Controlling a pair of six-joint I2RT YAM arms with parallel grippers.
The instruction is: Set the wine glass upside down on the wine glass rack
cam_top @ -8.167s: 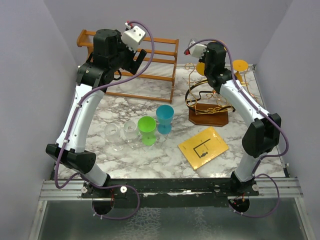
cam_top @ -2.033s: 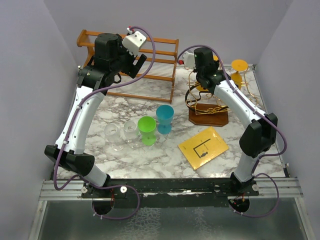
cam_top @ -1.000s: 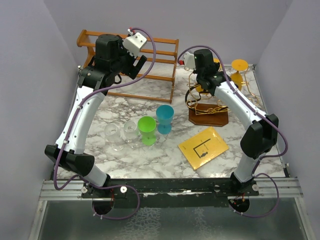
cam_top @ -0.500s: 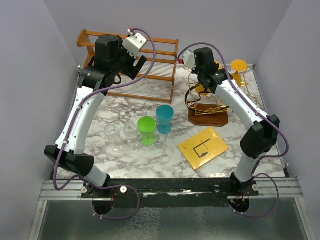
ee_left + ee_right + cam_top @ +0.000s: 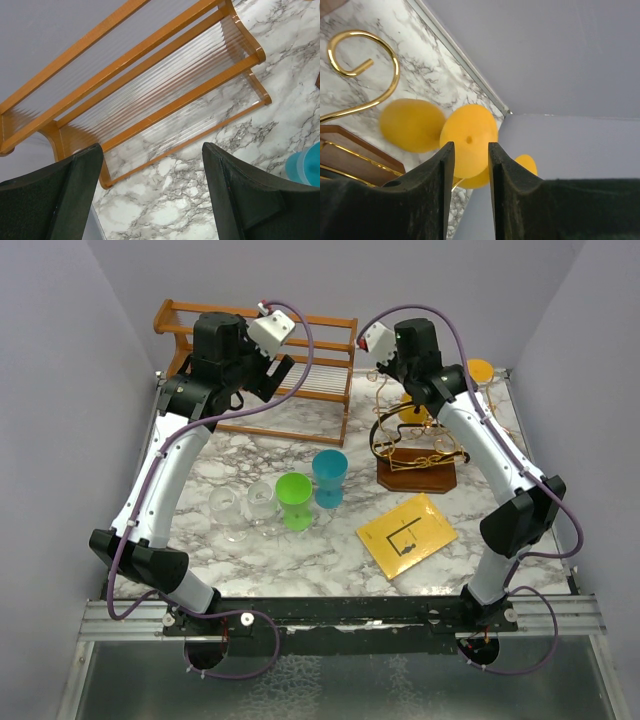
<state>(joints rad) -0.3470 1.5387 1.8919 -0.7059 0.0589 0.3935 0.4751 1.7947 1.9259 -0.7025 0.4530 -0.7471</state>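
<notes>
- yellow card (image 5: 407,533): black mark, too small to read.
- left gripper (image 5: 152,155) over wooden shelf (image 5: 150,65), fingers wide.
- right gripper (image 5: 471,150) above wine glass (image 5: 468,125) on wine glass rack (image 5: 418,468), fingers narrowly apart.

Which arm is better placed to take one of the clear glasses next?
Probably left: the left gripper is open, and the clear glasses stand on its side. The right gripper is at the wine glass rack, beside the yellow glasses.
</notes>
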